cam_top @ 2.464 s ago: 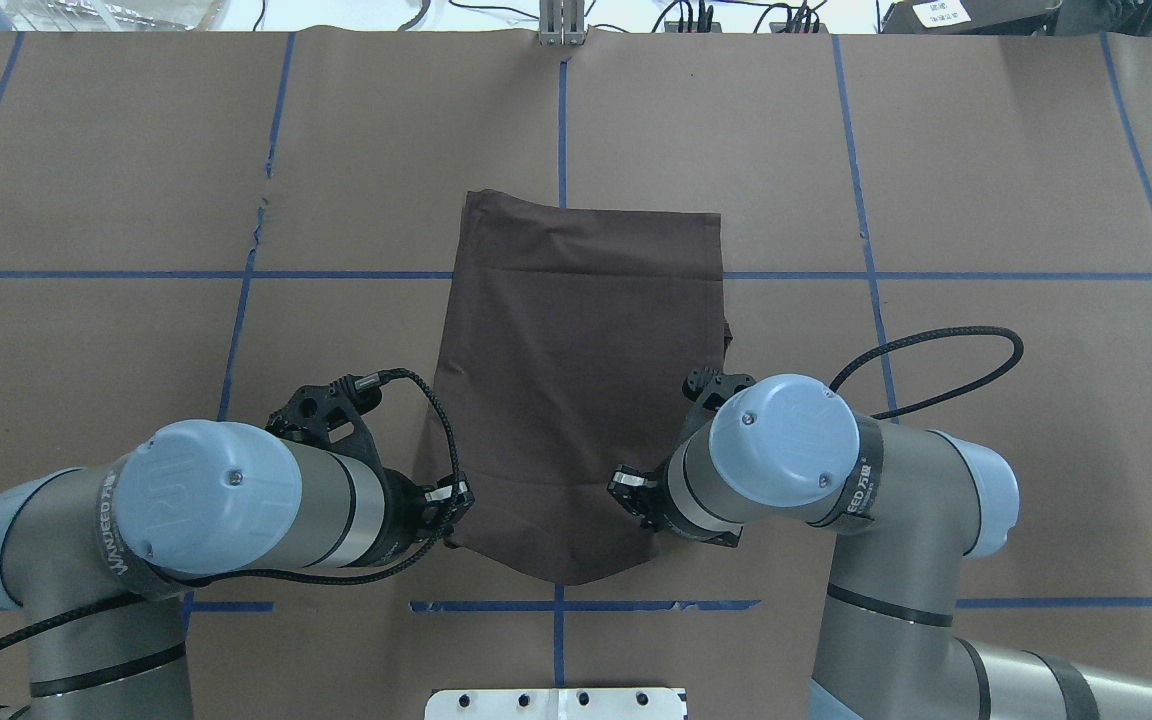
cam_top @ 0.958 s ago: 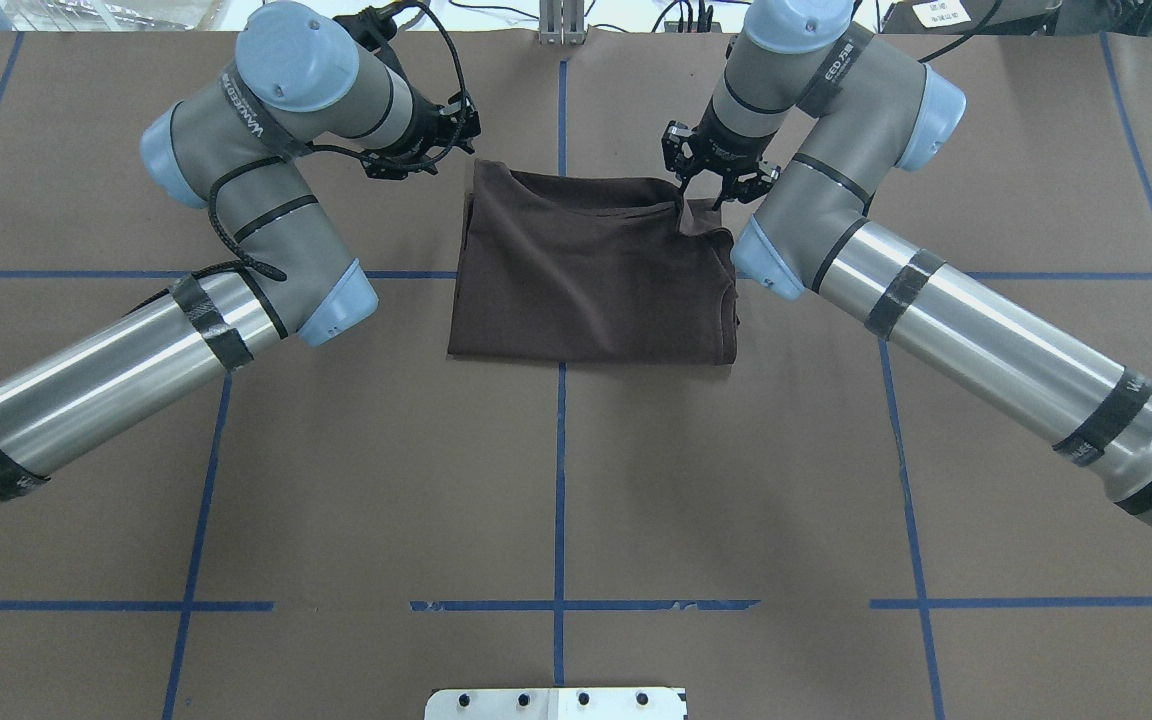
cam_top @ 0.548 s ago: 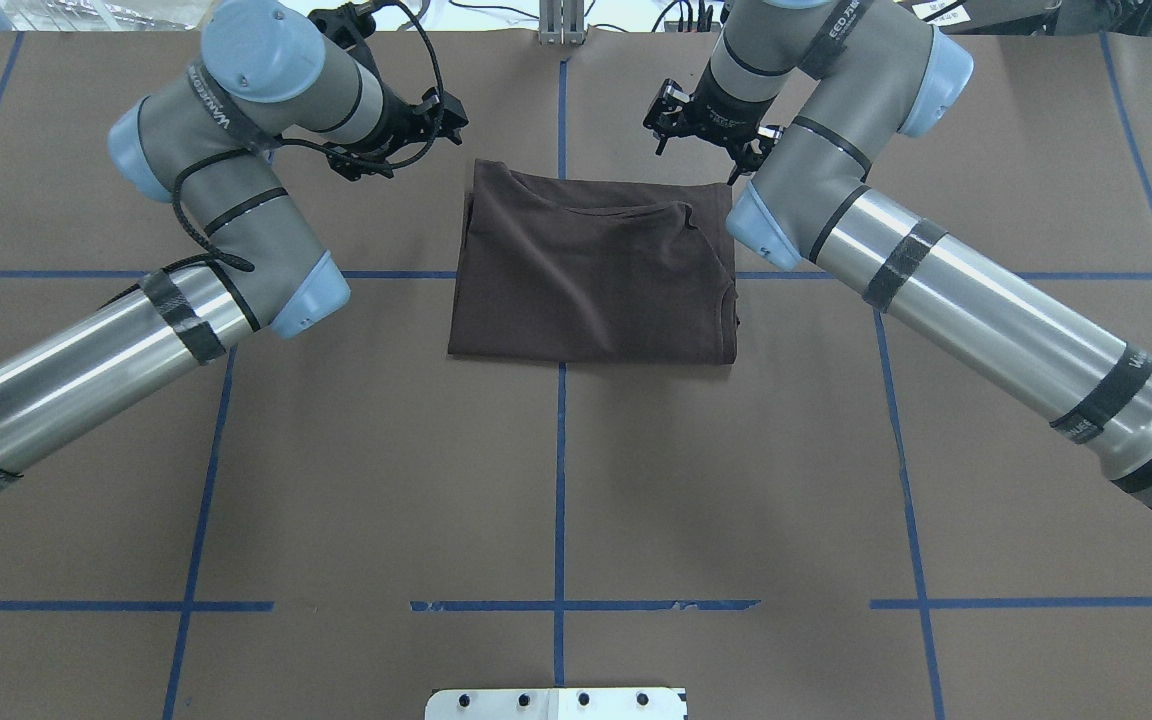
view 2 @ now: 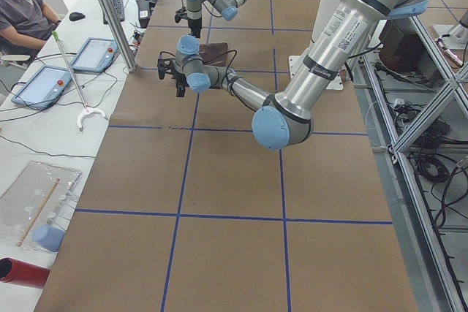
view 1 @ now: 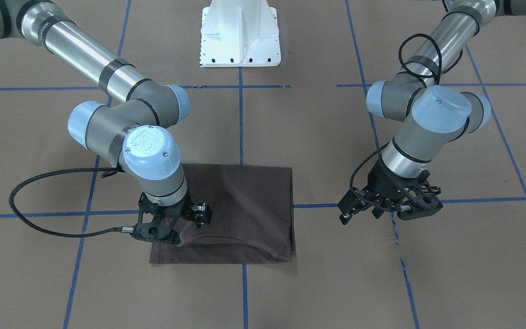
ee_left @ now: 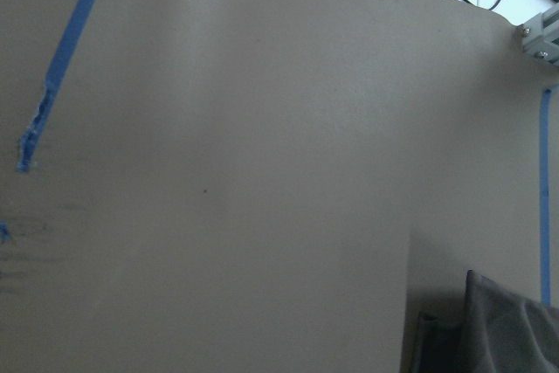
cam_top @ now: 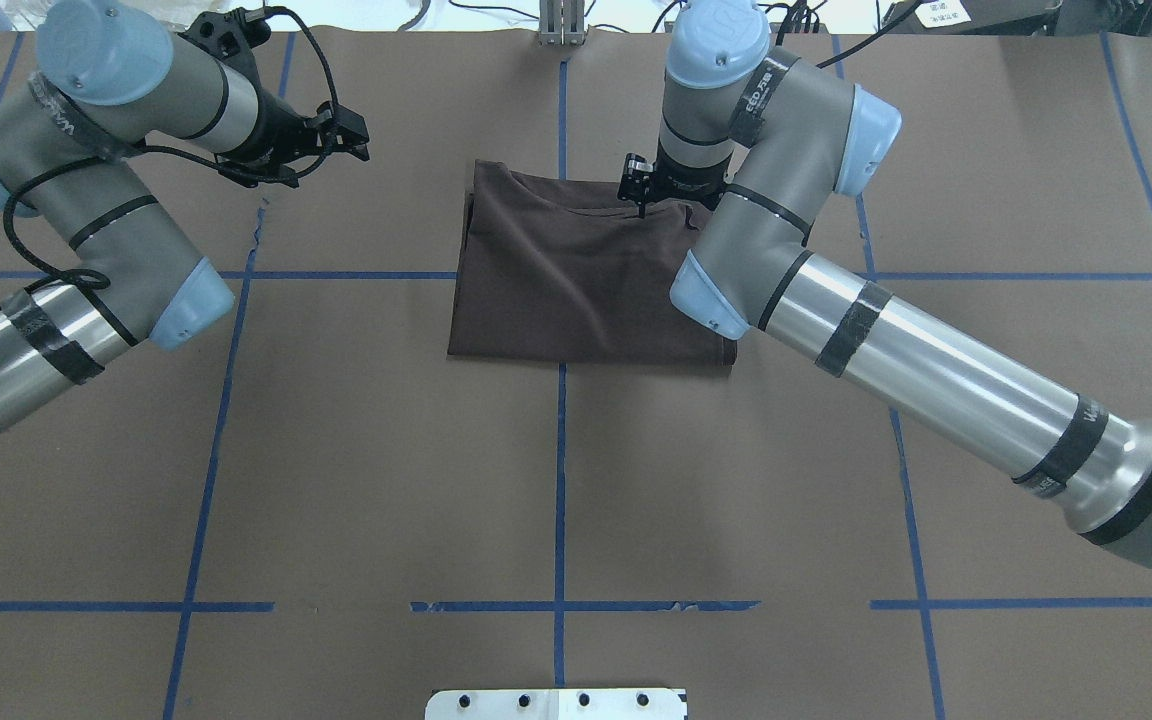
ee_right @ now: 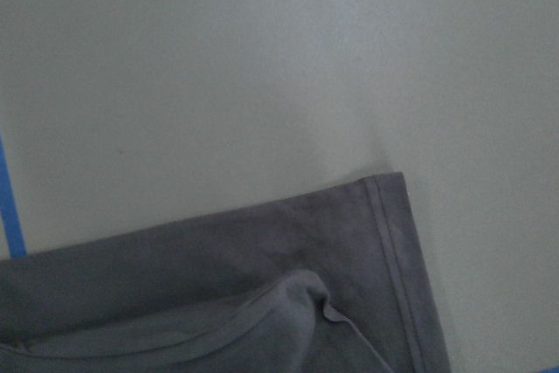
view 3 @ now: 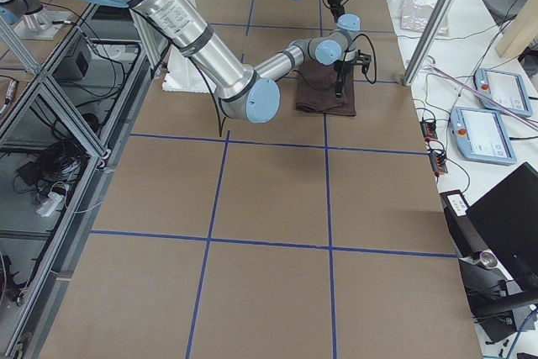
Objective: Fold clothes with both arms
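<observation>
The dark brown T-shirt (cam_top: pixel 576 280) lies folded into a rough rectangle on the brown paper-covered table (cam_top: pixel 386 450), in the far central area as seen from overhead, across the centre line of the blue tape grid (cam_top: pixel 560 480). The curved collar seam shows near its far edge, and its near edge is a straight fold. The right arm (cam_top: pixel 936 380) reaches diagonally over the right-hand part of the garment, with its wrist turned downward. The right gripper (cam_top: pixel 642 200) is positioned at the far edge of the T-shirt, right of the centre line; in the front-facing view it (view 1: pixel 174 235) points down at the collar area. One finger tip appears to meet the fabric, and the jaws are wide apart. The right wrist camera shows a hemmed corner of the T-shirt (ee_right: pixel 218 303) with a raised fold beside it. The left arm (cam_top: pixel 66 330) is bent well to the left of the garment. The left gripper (cam_top: pixel 361 140) points toward the T-shirt but is well apart from it, above bare paper, with its jaws apart and nothing between them. The white pedestal base (view 1: pixel 240 32) stands at the robot's side of the table
</observation>
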`<act>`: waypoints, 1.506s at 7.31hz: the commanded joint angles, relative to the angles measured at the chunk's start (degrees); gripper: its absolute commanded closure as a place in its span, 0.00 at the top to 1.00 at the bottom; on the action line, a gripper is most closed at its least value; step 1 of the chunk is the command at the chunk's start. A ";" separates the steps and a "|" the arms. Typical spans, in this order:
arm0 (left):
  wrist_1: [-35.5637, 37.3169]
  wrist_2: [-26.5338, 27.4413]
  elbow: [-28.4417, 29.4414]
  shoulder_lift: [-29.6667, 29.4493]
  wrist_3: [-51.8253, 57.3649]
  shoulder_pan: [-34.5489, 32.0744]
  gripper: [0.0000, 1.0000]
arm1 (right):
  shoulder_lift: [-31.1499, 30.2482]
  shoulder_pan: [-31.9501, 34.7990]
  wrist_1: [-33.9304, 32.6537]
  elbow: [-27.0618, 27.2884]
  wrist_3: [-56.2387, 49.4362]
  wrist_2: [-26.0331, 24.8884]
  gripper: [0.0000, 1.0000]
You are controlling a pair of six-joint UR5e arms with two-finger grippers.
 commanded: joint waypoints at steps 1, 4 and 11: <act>0.57 0.03 -3.15 1.26 0.33 -1.26 1.00 | 0.07 -1.04 -0.18 -0.70 -4.47 -2.13 1.00; 3.72 0.03 -7.55 1.53 0.33 -1.18 1.00 | 0.07 -0.96 2.00 -5.26 -7.92 -6.62 1.00; 4.61 0.12 -8.27 1.18 0.25 -1.53 1.00 | 4.82 -0.96 6.74 -12.64 -7.84 -6.71 1.00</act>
